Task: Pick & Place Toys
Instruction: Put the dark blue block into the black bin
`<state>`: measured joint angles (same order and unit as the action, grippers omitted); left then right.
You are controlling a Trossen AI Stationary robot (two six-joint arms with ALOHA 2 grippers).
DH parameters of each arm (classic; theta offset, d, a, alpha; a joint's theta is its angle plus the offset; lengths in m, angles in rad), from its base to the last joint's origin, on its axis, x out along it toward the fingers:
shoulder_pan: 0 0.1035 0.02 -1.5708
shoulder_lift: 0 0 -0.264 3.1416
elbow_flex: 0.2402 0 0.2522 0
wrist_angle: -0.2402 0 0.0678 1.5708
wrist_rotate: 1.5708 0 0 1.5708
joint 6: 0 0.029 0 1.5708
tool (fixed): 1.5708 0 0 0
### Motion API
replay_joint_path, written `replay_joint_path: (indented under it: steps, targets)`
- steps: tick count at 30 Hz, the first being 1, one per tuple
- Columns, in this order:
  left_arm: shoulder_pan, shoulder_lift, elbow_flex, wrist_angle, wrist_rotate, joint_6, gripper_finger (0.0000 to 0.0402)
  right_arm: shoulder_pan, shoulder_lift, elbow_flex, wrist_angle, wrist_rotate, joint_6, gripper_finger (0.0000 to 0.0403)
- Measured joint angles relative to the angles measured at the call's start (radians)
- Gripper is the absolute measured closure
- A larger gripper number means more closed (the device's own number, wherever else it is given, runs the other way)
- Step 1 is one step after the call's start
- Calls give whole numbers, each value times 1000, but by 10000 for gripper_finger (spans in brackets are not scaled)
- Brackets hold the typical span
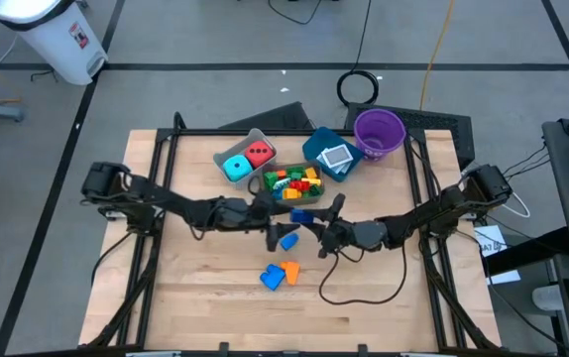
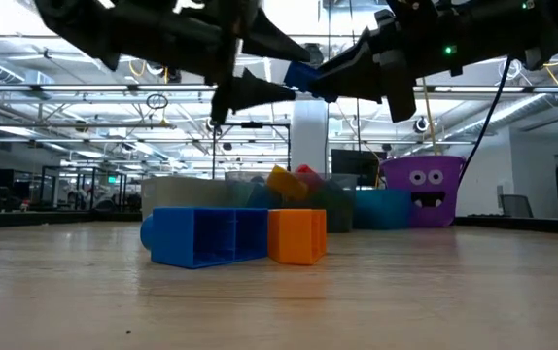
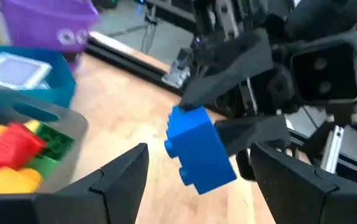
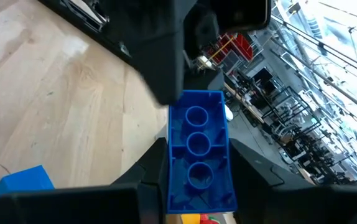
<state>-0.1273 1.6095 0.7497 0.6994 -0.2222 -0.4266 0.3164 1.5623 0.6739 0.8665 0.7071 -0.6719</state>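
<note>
My right gripper (image 1: 316,222) is shut on a blue brick (image 1: 304,214), held above the table's middle; it also shows in the low view (image 2: 303,76). My left gripper (image 3: 200,163) is open right in front of it. Its fingers stand on either side of the brick's free end (image 3: 206,177) with gaps showing. A blue brick (image 2: 206,236) and an orange brick (image 2: 296,236) lie side by side on the table near the front. Another blue brick (image 1: 287,240) lies below the grippers. My right gripper pinches the blue brick's two long sides (image 4: 172,180) between its two fingers, at the end nearer the wrist. The fingers come from the table's right, roughly level, and lie along the brick. The brick is lifted clear, its hollow underside (image 4: 197,146) toward my wrist camera.
At the back stand a grey bin (image 1: 227,149) with a cyan and a red cube, a dark bin (image 1: 268,184) with several bricks, a teal bin (image 1: 314,144) with a card and a purple cup (image 1: 379,134). Bare wood lies toward the front and both sides.
</note>
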Motion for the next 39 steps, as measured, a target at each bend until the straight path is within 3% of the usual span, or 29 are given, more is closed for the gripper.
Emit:
replay_joint_path:
  steps: [7,15,22,26,31,34,39]
  targets:
    - [32,43,29,-1,89,-48,132,0,0,0,4,-1,5,307]
    - [41,43,30,6,91,-64,288,-1,0,0,-6,-20,13,294]
    - [58,39,29,-12,105,-4,289,0,0,0,-29,-48,142,288]
    - [90,-12,32,-84,102,42,292,18,1,4,-6,33,219,278]
    - [147,-80,-25,-134,4,61,296,44,-8,-2,-11,47,223,265]
    - [172,-116,-79,-122,9,62,296,46,-18,1,1,47,221,263]
    - [209,-111,-156,-114,-89,38,296,41,-20,0,-1,46,219,268]
